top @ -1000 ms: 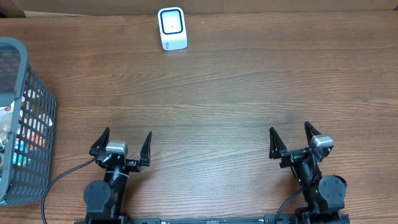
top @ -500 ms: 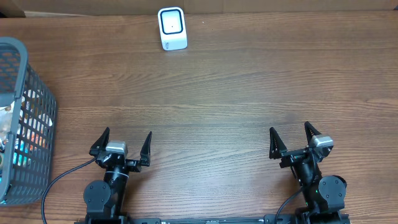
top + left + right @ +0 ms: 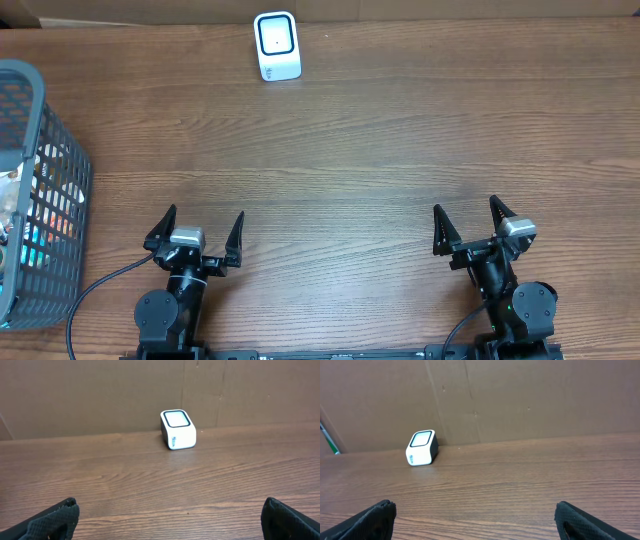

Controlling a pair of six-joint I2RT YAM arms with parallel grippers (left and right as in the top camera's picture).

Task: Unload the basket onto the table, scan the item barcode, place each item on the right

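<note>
Overhead shows you left gripper (image 3: 199, 228) and right gripper (image 3: 467, 220) at the bottom, jaws spread, empty; scanner (image 3: 277, 46) upper centre.

Scanner (image 3: 277, 45) at far edge of table (image 3: 400, 140), left of centre. Basket (image 3: 62, 150) on left edge, items (image 3: 45, 205) inside.

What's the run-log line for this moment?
left gripper: open, empty | right gripper: open, empty | scanner: far side, untouched | basket: at left, items inside | stage: nothing picked yet
</note>
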